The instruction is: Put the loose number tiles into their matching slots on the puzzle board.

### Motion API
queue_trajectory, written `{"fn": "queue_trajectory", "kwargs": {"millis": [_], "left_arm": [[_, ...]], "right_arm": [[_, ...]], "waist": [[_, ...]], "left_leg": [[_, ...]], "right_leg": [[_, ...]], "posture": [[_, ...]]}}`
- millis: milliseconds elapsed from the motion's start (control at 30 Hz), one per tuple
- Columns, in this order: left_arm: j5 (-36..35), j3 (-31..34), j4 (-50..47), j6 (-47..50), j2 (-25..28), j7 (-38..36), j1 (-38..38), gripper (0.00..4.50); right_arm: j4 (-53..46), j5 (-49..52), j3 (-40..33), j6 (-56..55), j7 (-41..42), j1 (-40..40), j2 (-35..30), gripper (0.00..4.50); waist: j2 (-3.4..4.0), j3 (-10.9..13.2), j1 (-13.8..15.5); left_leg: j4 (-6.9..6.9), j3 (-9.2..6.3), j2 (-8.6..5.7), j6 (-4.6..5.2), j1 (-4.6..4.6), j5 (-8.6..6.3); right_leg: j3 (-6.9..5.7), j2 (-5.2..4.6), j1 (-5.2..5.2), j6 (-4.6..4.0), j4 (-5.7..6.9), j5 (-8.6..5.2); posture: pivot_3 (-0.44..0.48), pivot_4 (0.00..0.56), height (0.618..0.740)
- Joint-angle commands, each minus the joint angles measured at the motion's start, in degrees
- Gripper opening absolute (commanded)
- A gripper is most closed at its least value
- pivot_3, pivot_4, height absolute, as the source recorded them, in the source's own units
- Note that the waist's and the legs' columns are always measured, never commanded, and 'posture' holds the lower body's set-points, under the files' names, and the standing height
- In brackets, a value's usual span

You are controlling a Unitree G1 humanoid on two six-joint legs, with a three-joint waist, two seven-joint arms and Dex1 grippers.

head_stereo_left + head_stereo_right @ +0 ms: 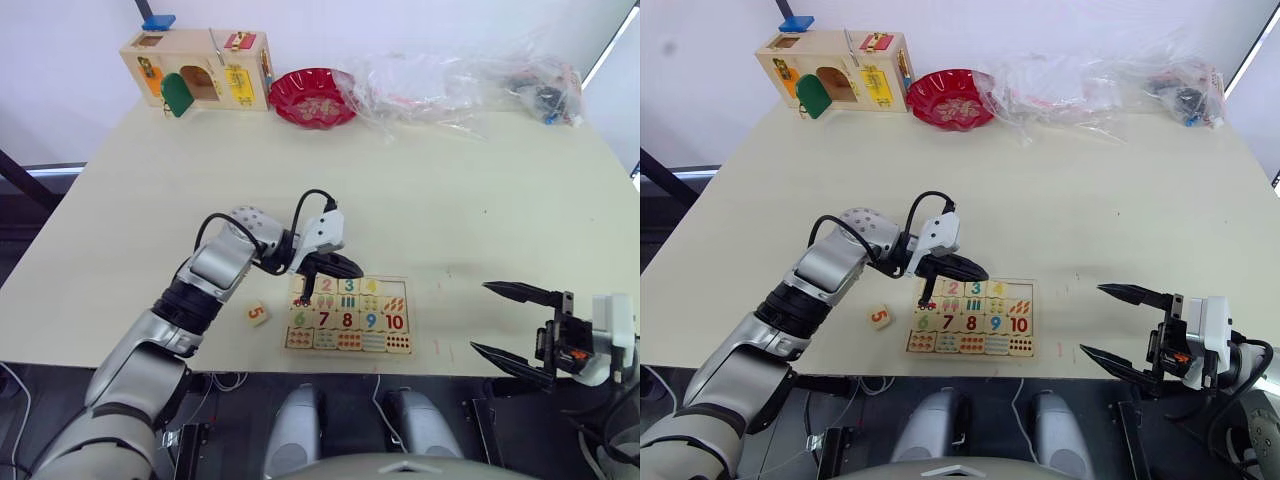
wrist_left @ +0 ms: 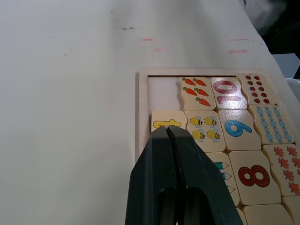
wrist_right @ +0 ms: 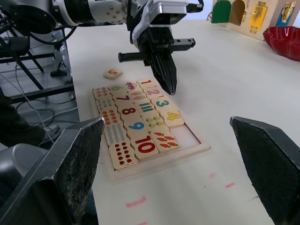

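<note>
The pale table (image 1: 420,200) carries everything, with the puzzle board (image 1: 349,345) lying close to its near edge, roughly midway along it. At the far left corner stands a wooden latch box (image 1: 197,68) with coloured doors, a red bowl (image 1: 313,97) just beside it, and a heap of clear plastic bags (image 1: 465,85) spread along the far edge toward the right corner. The left gripper (image 1: 928,299) reaches over the board's left end, its two black fingers pressed together and pointing slantwise to the right above the top row near the tiles marked 3 and 4. The right gripper (image 1: 500,320) hangs above the near right part of the table, its fingers spread wide apart and holding nothing. On the board, the top row holds tiles 1, 2 (image 3: 153,92), 3 (image 3: 162,102) and 4 (image 3: 173,116) seated in their places, while the last slot (image 3: 191,133) at the board's right end shows bare pale wood. Below them run picture tiles, then the coloured numbers 6 to 10, then dot tiles. One loose tile, the red 5 (image 1: 257,313), lies on the table just off the board's left end, near the near edge and apart from the rim.
</note>
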Motion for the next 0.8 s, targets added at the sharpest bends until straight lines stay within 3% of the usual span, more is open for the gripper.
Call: {"fn": "queue_trajectory", "kwargs": {"millis": [33,800], "left_arm": [[0.94,1.16,-0.66,-1.08,-0.35,-0.61,0.0,0.04],[5.28,0.87,0.6,-2.28,-3.1,-0.12,0.99,0.04]], "right_arm": [[-1.64,0.92,-1.17,-0.15,-0.14,0.22,-0.33,4.5],[-1.55,1.08,-1.21,0.04,0.26,-0.07,-0.88,4.5]], "waist": [[0.0,0.0,0.0],[0.0,0.0,0.0]], "left_leg": [[0.0,0.0,0.0,0.0,0.0,0.0],[0.0,0.0,0.0,0.0,0.0,0.0]], "right_leg": [[0.0,0.0,0.0,0.0,0.0,0.0],[0.0,0.0,0.0,0.0,0.0,0.0]], "posture": [[0.0,0.15,0.74],[0.0,0.15,0.74]]}}
